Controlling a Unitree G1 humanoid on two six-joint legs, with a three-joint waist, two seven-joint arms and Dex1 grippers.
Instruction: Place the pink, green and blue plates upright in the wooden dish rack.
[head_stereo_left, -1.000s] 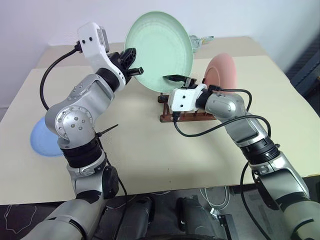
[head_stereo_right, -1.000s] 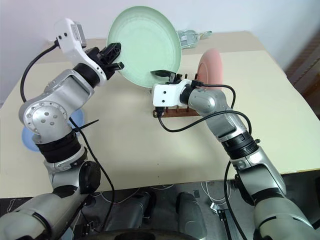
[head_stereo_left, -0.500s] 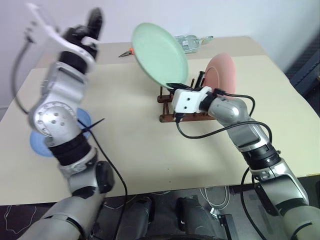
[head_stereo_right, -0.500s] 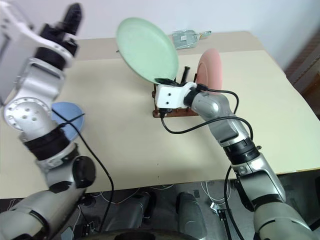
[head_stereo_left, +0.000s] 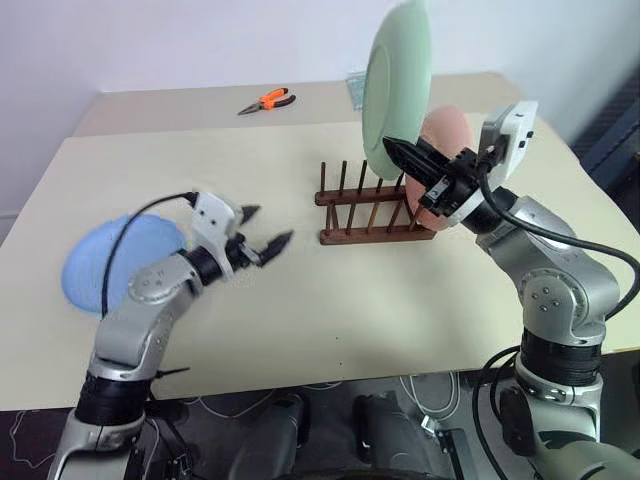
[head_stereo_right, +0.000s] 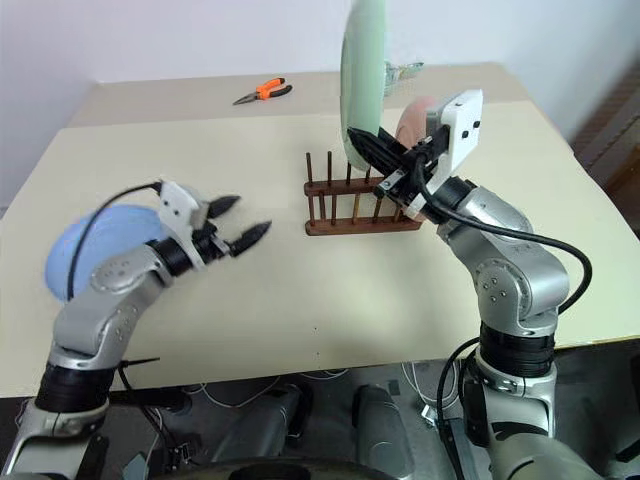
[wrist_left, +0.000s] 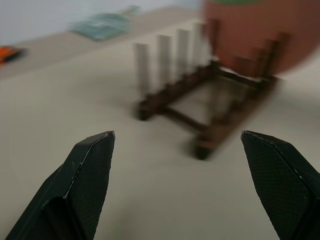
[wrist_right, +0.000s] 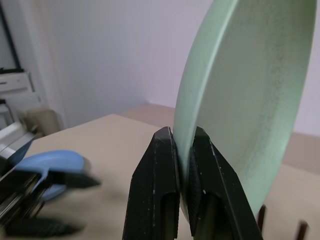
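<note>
The beige tabletop (head_stereo_left: 300, 320) carries the small dark brown wooden peg rack (head_stereo_left: 372, 212), where the round pink plate (head_stereo_left: 447, 150) is already stood upright at the rack's right end. The large pale green round plate (head_stereo_left: 397, 85) is held edge-on above the pegs, its lower rim pinched by the closed right gripper (head_stereo_left: 408, 160), so it is judged not yet slotted. The flat blue round plate (head_stereo_left: 115, 262) is left lying at the table's left edge, near the left gripper (head_stereo_left: 263, 240), whose fingers are spread wide and empty.
</note>
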